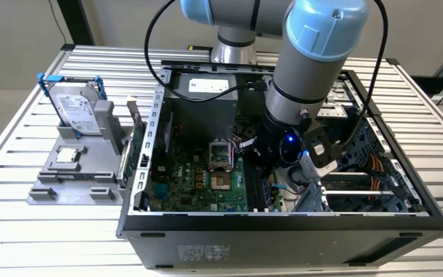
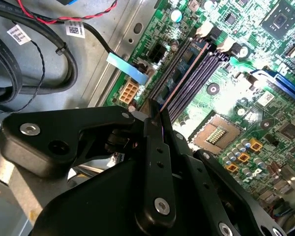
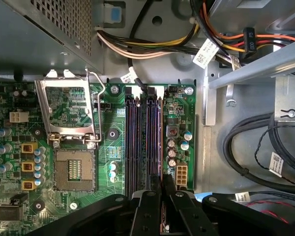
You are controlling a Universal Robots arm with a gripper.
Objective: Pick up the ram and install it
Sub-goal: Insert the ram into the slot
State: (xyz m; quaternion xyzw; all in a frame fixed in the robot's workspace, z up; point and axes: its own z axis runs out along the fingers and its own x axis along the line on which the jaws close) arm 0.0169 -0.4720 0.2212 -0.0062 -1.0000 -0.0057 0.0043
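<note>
My gripper (image 1: 274, 176) is down inside the open computer case (image 1: 283, 226), over the motherboard. Its two black fingers (image 3: 148, 201) are closed on the ram (image 2: 180, 85), a thin board seen edge-on that runs out from the fingertips. In both wrist views the ram lies parallel to the long memory slots (image 3: 141, 142) and directly above the outermost one, beside the row of capacitors. I cannot tell whether its lower edge touches the slot. The slot latches (image 2: 221, 45) show at the far end. My gripper (image 3: 162, 186) hides the near end of the slots.
The open processor socket (image 3: 76, 169) lies beside the slots. Cable bundles (image 3: 255, 147) and a drive cage (image 1: 364, 190) crowd the other side. Outside the case, a grey holder (image 1: 52, 187) carries a hard drive (image 1: 79, 112) and a small square chip (image 1: 67, 154).
</note>
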